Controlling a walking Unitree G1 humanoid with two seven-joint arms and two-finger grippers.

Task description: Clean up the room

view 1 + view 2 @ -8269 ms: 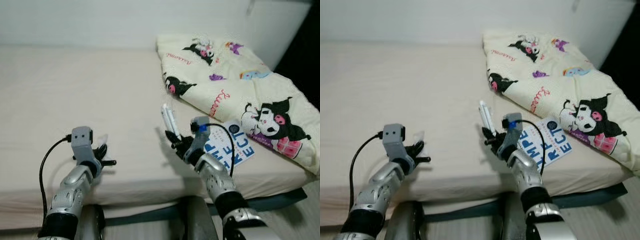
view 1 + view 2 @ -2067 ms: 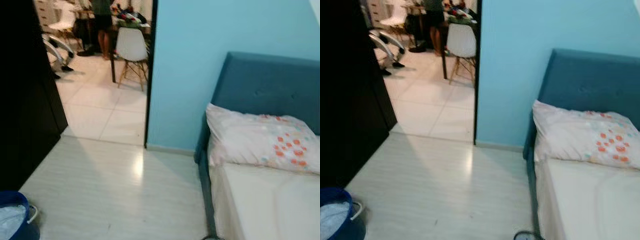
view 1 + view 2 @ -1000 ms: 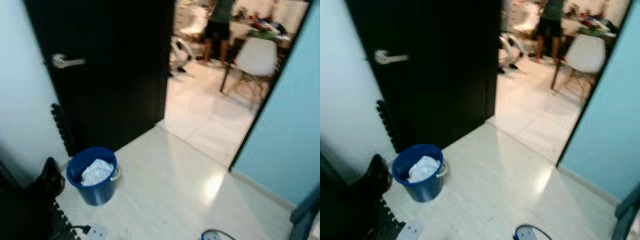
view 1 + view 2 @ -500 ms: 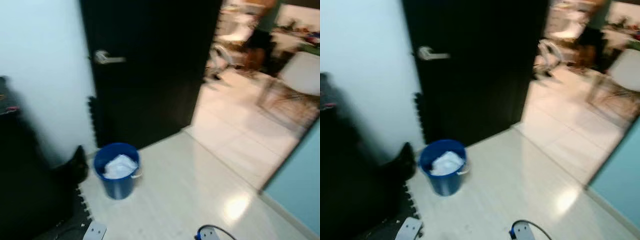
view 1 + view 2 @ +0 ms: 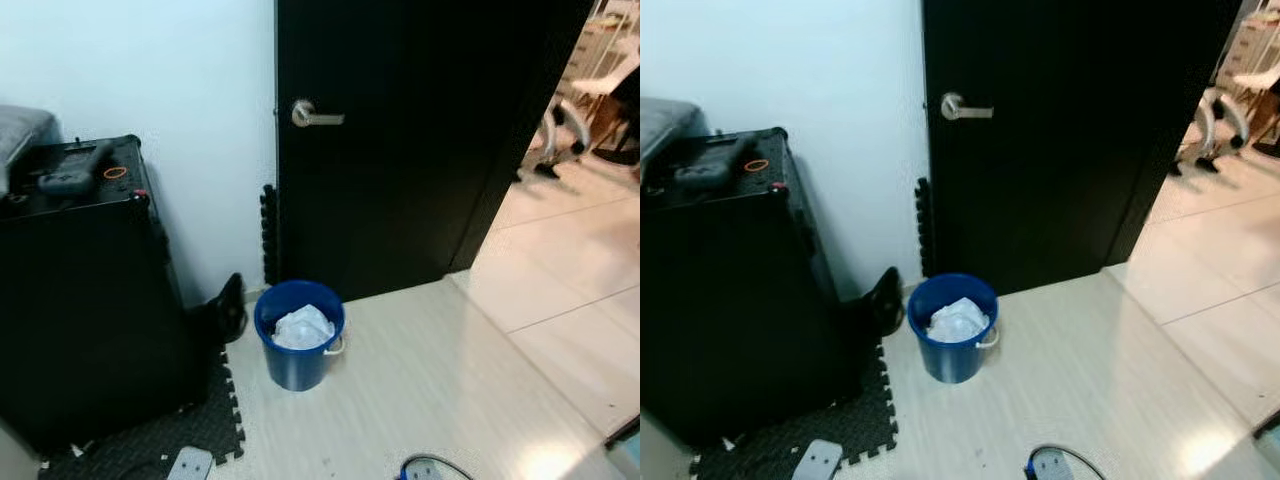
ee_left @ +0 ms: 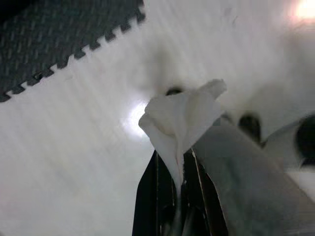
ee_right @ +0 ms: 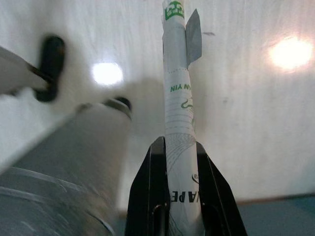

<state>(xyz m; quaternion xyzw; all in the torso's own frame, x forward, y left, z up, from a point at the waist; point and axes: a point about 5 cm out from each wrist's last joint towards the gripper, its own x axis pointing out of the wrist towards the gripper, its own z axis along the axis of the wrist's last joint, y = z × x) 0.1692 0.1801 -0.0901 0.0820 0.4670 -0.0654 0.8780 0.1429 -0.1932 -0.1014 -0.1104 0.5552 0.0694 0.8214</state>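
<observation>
A blue bucket (image 5: 298, 335) with crumpled white paper (image 5: 302, 326) inside stands on the pale floor, below the black door. In the left wrist view my left gripper (image 6: 174, 172) is shut on a crumpled white tissue (image 6: 179, 115), which sticks out past the fingertips above the floor. In the right wrist view my right gripper (image 7: 179, 162) is shut on a flattened white wrapper (image 7: 178, 88) with green print, which points out over the floor.
A black cabinet (image 5: 80, 290) stands left of the bucket on a dark foam mat (image 5: 150, 440). A black shoe (image 5: 228, 308) lies between them. The black door (image 5: 400, 150) stands open onto a tiled room (image 5: 570, 270). The camera mounts on my wrists show at the bottom edge.
The camera has swung left: the bucket has shifted toward the middle of the picture, the cabinet has come into view, and the doorway has slid to the right edge.
</observation>
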